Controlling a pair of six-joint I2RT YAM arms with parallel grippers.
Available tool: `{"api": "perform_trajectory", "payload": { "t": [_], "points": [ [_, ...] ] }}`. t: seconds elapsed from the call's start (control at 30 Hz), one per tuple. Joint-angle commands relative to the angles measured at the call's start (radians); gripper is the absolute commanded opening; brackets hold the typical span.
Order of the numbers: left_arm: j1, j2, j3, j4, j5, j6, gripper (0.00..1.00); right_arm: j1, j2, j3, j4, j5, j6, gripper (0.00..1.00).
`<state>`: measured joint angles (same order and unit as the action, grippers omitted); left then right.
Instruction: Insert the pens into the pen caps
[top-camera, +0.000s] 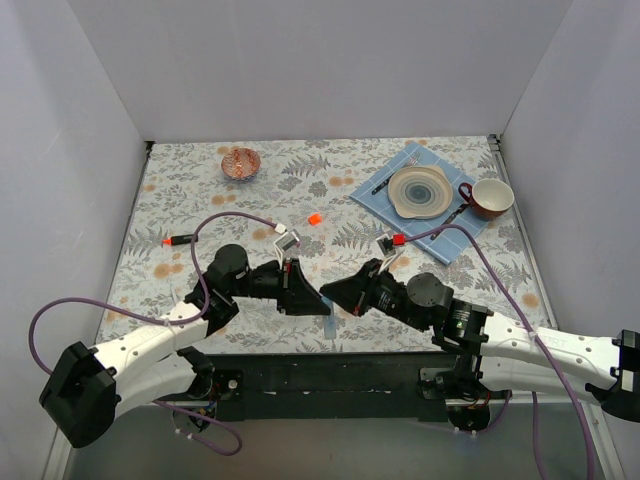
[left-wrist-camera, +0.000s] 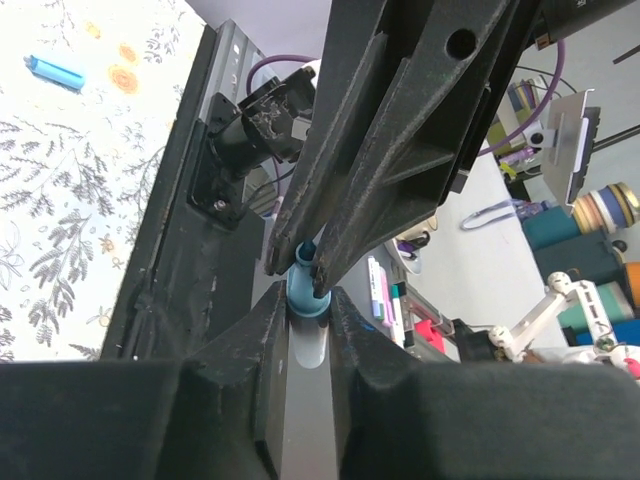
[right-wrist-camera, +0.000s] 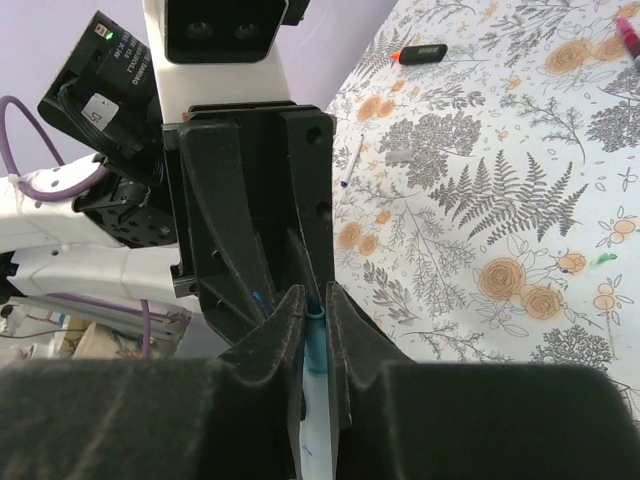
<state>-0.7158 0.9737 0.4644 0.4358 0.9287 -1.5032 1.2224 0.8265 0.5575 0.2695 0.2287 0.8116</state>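
Sticker (right-wrist-camera: 100, 115) on left arm (right-wrist-camera: 80, 265) unreadable. Left gripper (left-wrist-camera: 307, 300) clamped light-blue marker (left-wrist-camera: 308, 355); right gripper (left-wrist-camera: 298, 262) pinched its blue tip. Left wrist view alone showed light-blue cap (left-wrist-camera: 55, 72) lying loose.

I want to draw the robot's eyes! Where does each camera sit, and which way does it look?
Top external: above and behind the arms, looking down at the table; both arms show, left tool facing right tool.
Left wrist: on the left arm, facing right across the table; own fingers below.
Right wrist: on the right arm, facing left across the table; own fingers below.
Shared: both wrist views show the light-blue marker pinched between both tools.
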Motion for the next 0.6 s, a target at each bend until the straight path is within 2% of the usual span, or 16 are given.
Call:
{"api": "perform_trajectory", "payload": {
  "t": [0.0, 0.13, 0.17, 0.27, 0.33, 0.43, 0.57],
  "points": [
    [-0.007, -0.006, 0.007, 0.101, 0.002, -0.031, 0.02, 0.002, 0.000, 0.001, 0.034, 0.046, -0.020, 0.01],
    [-0.007, -0.029, -0.009, 0.136, -0.017, -0.040, 0.00, 0.000, -0.010, -0.004, 0.048, 0.003, -0.055, 0.01],
    [-0.007, -0.033, -0.012, 0.136, -0.024, -0.035, 0.00, 0.000, -0.016, 0.002, 0.043, -0.011, -0.060, 0.07],
    [-0.007, -0.044, 0.000, 0.107, -0.044, -0.014, 0.00, 0.000, -0.062, 0.009, -0.007, -0.019, -0.069, 0.37],
    [-0.007, -0.044, 0.009, 0.098, -0.042, -0.005, 0.00, 0.000, -0.120, -0.010, -0.042, -0.017, -0.078, 0.44],
    [-0.007, -0.044, 0.028, 0.069, -0.044, 0.012, 0.00, 0.000, -0.214, -0.040, -0.105, -0.006, -0.088, 0.48],
    [-0.007, -0.059, 0.028, 0.061, -0.062, 0.017, 0.00, 0.000, -0.283, -0.074, -0.144, -0.075, -0.127, 0.50]
  ]
}}
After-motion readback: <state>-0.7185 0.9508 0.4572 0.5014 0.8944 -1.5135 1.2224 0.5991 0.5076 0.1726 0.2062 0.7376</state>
